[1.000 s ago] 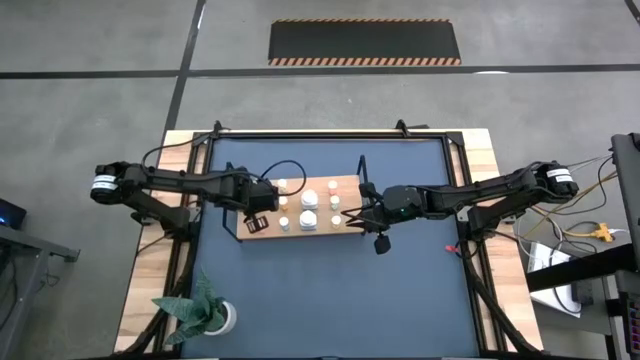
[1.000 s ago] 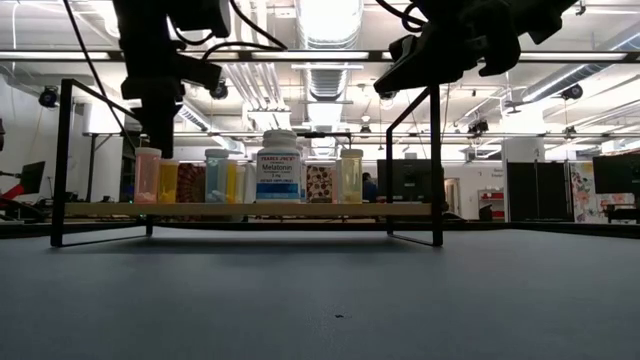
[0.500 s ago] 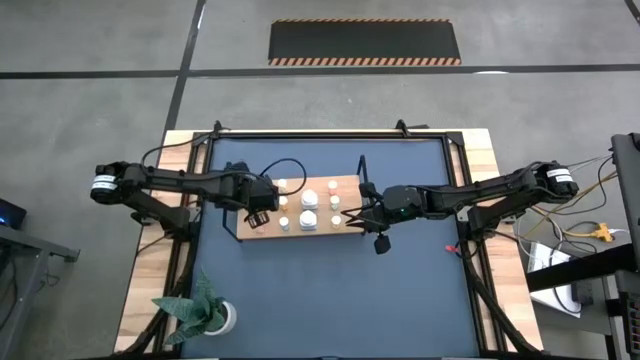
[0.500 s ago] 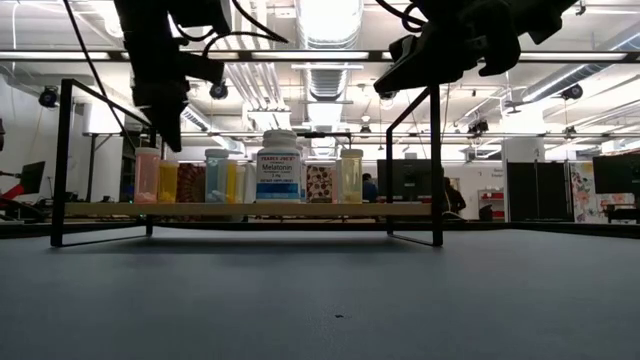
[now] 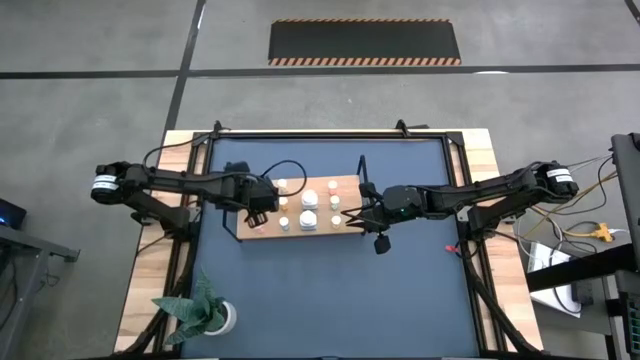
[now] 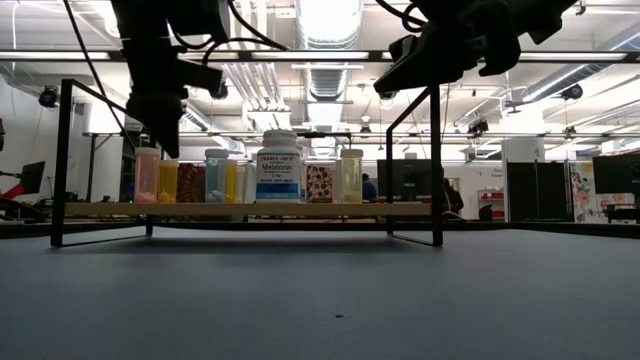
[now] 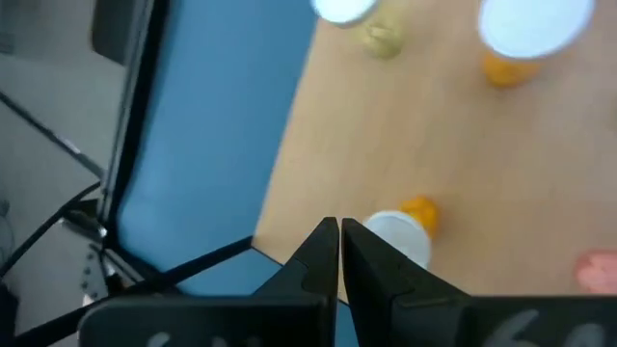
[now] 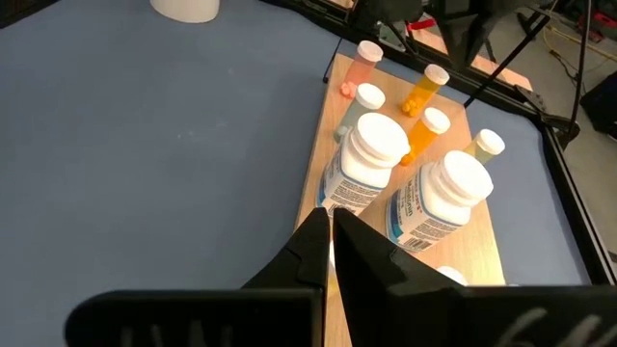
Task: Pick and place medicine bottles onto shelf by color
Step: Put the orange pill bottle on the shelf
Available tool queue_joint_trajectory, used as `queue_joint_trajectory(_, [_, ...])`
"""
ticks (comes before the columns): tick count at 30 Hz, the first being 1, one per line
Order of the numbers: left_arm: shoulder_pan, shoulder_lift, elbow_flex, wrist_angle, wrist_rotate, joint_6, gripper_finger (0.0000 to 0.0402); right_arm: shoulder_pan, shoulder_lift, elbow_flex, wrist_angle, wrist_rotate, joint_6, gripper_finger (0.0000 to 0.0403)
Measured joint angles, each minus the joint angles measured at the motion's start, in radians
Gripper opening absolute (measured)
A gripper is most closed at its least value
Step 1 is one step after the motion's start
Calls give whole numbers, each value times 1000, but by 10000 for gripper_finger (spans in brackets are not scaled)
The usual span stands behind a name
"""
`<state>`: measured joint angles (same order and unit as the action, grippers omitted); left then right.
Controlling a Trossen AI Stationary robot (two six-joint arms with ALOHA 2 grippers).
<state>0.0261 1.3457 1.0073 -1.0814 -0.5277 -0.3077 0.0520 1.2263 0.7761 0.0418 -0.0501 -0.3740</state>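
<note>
High view shows all medicine bottles [image 5: 308,208] standing on the shelf [image 5: 262,228] mid-desk, left end effector [image 5: 256,218] and right end effector [image 5: 362,218] both pinched empty over its ends, so placing looks finished; next, probably retreat.

overhead — down | low — level | wrists — near | shared: shelf [image 5: 300,210]
</note>
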Motion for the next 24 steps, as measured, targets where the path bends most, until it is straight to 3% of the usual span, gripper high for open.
queue_joint_trajectory(6, [0, 0, 0, 0, 100, 58, 0, 0, 0, 0, -4, 1, 8, 9])
queue_joint_trajectory(24, [0, -1, 37, -1, 160, 52, 0, 0, 0, 0, -6, 1, 8, 9])
